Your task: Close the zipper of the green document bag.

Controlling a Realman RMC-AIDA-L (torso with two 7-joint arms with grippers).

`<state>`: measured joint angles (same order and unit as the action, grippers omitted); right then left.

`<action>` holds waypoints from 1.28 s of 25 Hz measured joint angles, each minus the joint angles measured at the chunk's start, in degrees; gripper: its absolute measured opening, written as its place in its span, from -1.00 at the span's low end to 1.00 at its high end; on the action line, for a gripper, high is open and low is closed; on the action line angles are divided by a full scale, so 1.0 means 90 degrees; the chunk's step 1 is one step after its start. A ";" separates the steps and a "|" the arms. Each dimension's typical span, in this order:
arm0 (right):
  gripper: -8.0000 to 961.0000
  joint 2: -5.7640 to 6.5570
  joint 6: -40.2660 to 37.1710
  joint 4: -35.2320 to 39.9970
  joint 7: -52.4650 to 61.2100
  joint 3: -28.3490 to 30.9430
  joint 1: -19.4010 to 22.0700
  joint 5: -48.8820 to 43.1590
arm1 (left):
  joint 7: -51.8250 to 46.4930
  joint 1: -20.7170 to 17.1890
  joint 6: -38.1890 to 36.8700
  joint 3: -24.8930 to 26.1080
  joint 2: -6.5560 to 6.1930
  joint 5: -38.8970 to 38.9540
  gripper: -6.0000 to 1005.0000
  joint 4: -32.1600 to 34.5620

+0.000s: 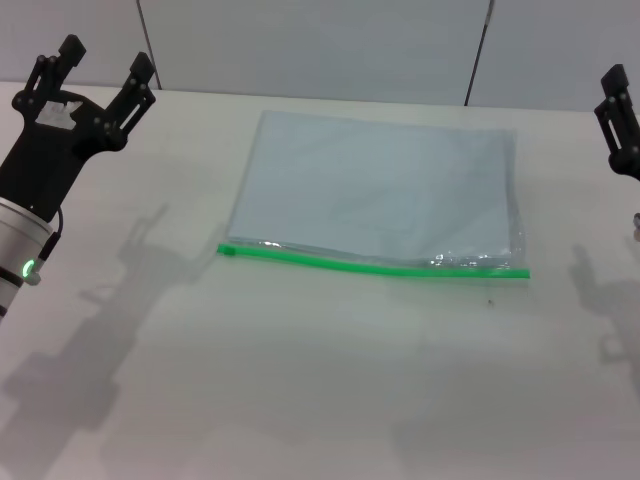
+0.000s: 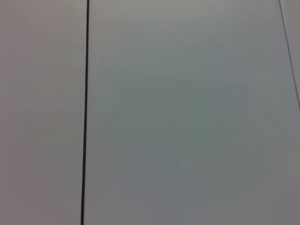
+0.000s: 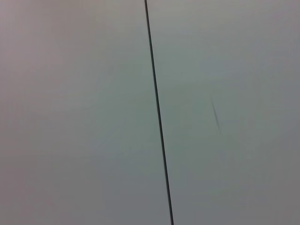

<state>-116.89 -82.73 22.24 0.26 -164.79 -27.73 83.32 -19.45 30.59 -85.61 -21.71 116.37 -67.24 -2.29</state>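
The green document bag (image 1: pixel 375 195) lies flat on the white table, a pale grey-blue translucent pouch. Its zipper (image 1: pixel 370 265) is a bright green strip along the near long edge, with a small slider tab (image 1: pixel 229 249) at the left end. My left gripper (image 1: pixel 98 62) is raised at the far left, well away from the bag, fingers spread open and holding nothing. My right gripper (image 1: pixel 620 110) shows only partly at the right edge of the head view, also off the bag. Both wrist views show only a plain wall panel with a dark seam.
The white table (image 1: pixel 320 380) stretches in front of the bag. A grey panelled wall (image 1: pixel 320 40) stands behind the table's far edge.
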 joint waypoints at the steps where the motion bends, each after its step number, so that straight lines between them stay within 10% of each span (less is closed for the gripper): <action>1: 0.46 0.0000 -0.0001 0.0003 0.0000 0.0000 0.0001 0.0000 | 0.0000 0.0000 0.0000 0.0000 0.0000 0.0000 0.69 0.0000; 32: 0.46 0.0000 -0.0007 0.0009 0.0000 0.0000 0.0005 0.0000 | 0.0004 0.0000 0.0000 -0.0041 0.0000 -0.0013 0.69 0.0000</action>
<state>-116.89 -82.79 22.32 0.26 -164.79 -27.68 83.32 -19.42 30.59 -85.61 -22.08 116.37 -67.36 -2.29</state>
